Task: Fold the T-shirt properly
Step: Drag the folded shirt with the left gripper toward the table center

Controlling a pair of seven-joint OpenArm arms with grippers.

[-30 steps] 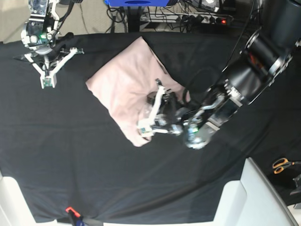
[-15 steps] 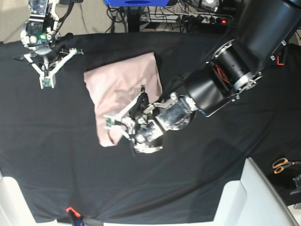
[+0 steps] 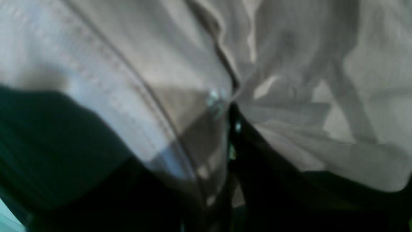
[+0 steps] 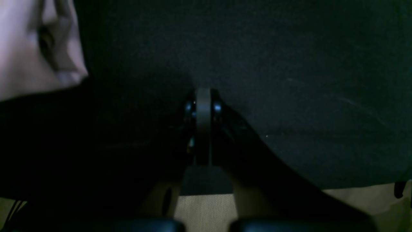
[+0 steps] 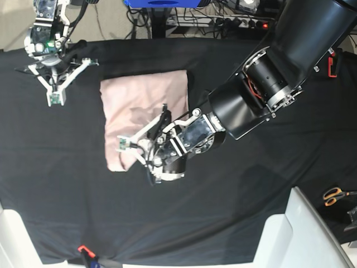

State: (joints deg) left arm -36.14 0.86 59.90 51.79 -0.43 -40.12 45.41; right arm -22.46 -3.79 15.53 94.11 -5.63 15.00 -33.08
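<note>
Under the left tool (image 5: 124, 144), T-shirt (image 5: 139, 103) corner hidden.

— What do you see around the left gripper (image 5: 124, 146) from above?

— Your left gripper sits at the near edge of the T-shirt (image 5: 144, 103), its fingers closed on the pink cloth. The shirt spreads away from it as a folded rectangle on the black table covering (image 5: 234, 212).

— And the right gripper (image 5: 55, 99)?

— Well apart from the shirt's far corner, fingers together, over bare black cloth.
</note>
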